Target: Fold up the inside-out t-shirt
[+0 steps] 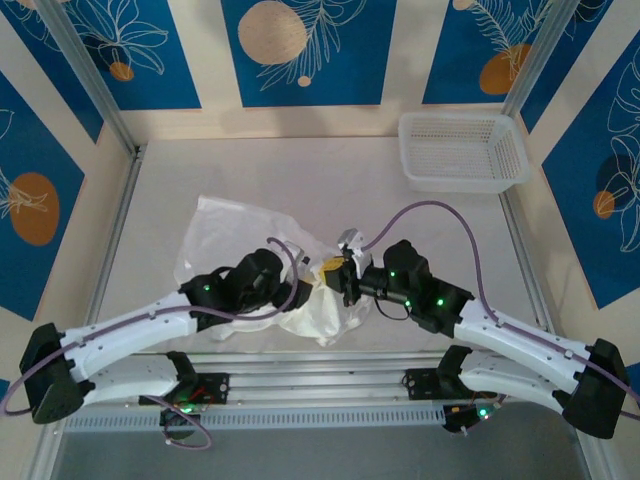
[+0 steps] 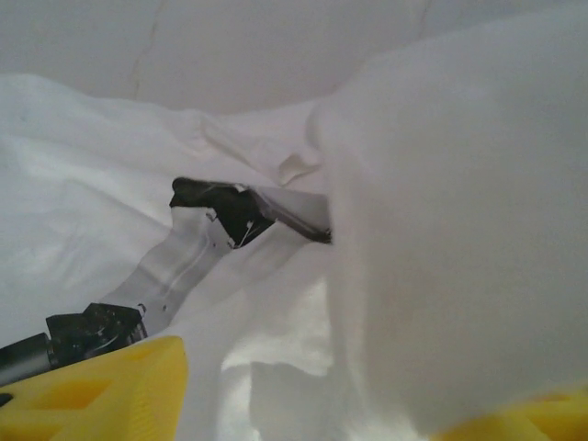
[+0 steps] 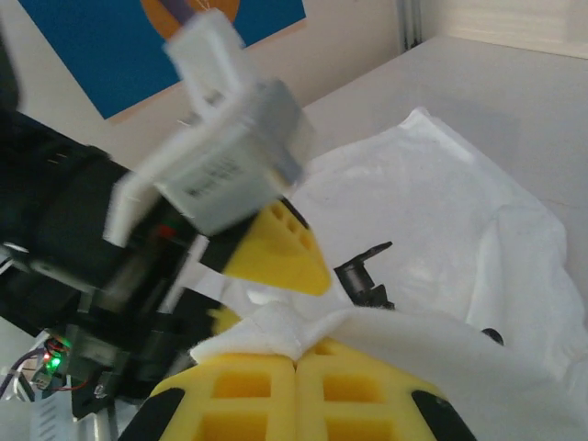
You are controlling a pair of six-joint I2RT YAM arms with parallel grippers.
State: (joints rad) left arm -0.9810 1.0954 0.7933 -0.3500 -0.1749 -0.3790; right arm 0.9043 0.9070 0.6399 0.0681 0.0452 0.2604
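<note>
Item: inside-out t-shirt (image 1: 235,225), white, wrinkled. We log it bunched on worktop (image 1: 330,170), left of centre, its near edge raised between both arms.
Right gripper (image 3: 296,363): yellow fingers (image 3: 248,395) pressed together, pinching fold of t-shirt fabric.
Left gripper (image 2: 322,404): we see fingers (image 2: 101,386) spread wide, fabric draped over one of them; sits just beside right gripper.
White mesh basket (image 1: 462,150): far right corner of worktop, well apart from t-shirt.
</note>
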